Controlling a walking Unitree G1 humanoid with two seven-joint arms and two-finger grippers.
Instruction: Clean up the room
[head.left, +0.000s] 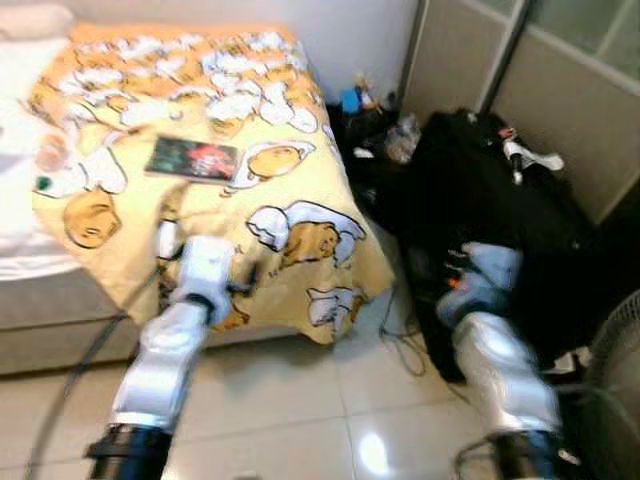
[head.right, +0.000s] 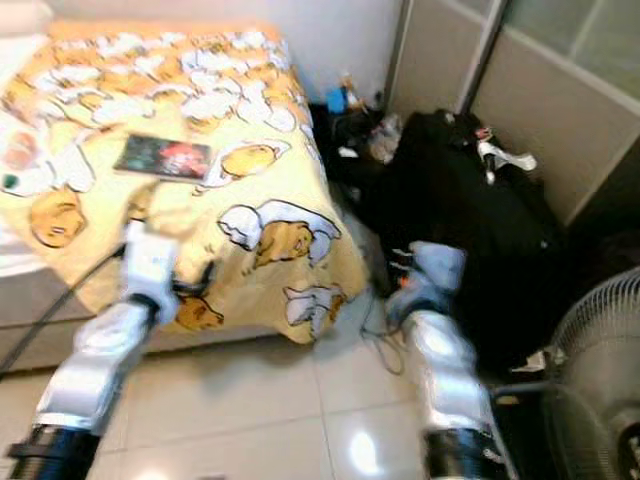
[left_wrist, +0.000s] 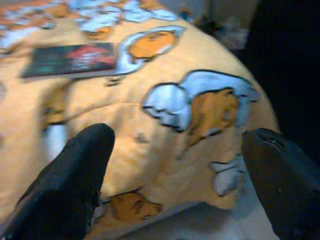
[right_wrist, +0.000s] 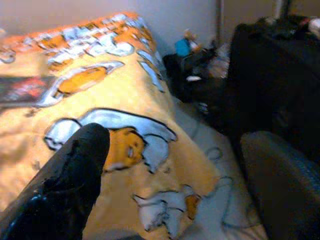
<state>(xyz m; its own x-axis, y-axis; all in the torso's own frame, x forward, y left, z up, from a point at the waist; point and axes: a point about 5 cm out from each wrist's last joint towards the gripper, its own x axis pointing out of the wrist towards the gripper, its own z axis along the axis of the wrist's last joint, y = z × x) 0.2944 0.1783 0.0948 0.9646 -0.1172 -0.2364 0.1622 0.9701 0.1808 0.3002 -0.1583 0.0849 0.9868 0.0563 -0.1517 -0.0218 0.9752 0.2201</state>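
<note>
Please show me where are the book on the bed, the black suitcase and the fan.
book (head.left: 193, 159): left eye view, middle of its dark cover.
black suitcase (head.left: 480, 190): left eye view, its top face.
fan (head.right: 600, 350): right eye view, wire grille.

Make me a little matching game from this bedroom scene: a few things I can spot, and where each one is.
Things:
1. dark book
2. black luggage
3. fan
4. left hand

Places:
A. on the floor beside the bed
B. lying on the yellow blanket
C. at the robot's far right, near its right arm
D. open, held before the blanket's hanging edge

Pairs: 1-B, 2-A, 3-C, 4-D
</note>
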